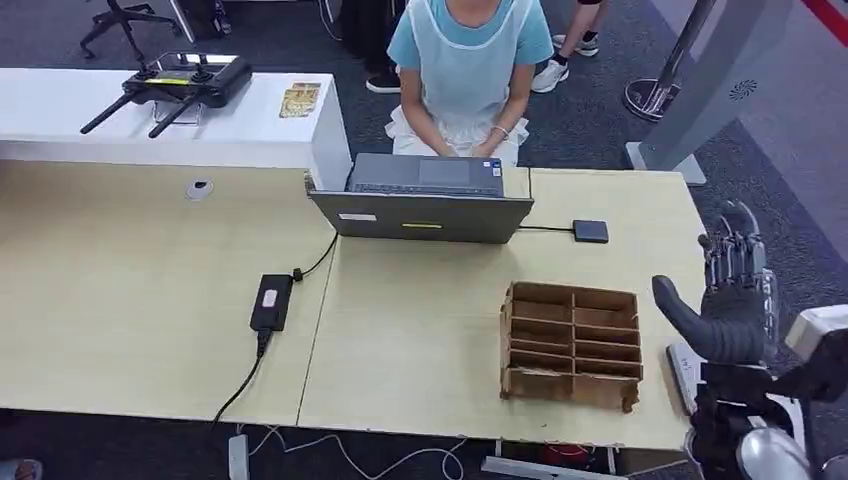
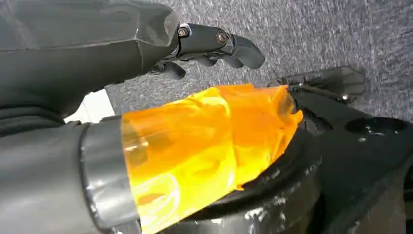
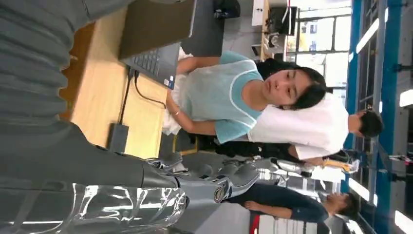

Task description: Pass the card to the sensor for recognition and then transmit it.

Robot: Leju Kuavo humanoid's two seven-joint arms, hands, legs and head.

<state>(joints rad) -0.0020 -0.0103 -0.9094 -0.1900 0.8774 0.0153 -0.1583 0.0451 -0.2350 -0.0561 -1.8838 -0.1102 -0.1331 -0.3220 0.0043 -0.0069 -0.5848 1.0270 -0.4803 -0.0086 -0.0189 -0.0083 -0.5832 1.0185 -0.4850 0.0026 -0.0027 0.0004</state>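
While empty, right hand [image 1: 735,300] fingers [image 1: 738,255] spread beside ribbed cardboard organizer [image 1: 572,346]; left fingers [image 2: 234,46] loosely curled.

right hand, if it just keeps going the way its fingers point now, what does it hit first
Nothing close, as far as I can judge. In the head view the right hand is raised beyond the table's right edge, fingers pointing away over carpet. The small dark sensor pad lies off to its left, outside that line. Depth is unclear.

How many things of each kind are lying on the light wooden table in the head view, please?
Laptop: 1
Card sensor, small and dark: 1
Wooden slotted box: 1
Black power adapter: 1
Total: 4
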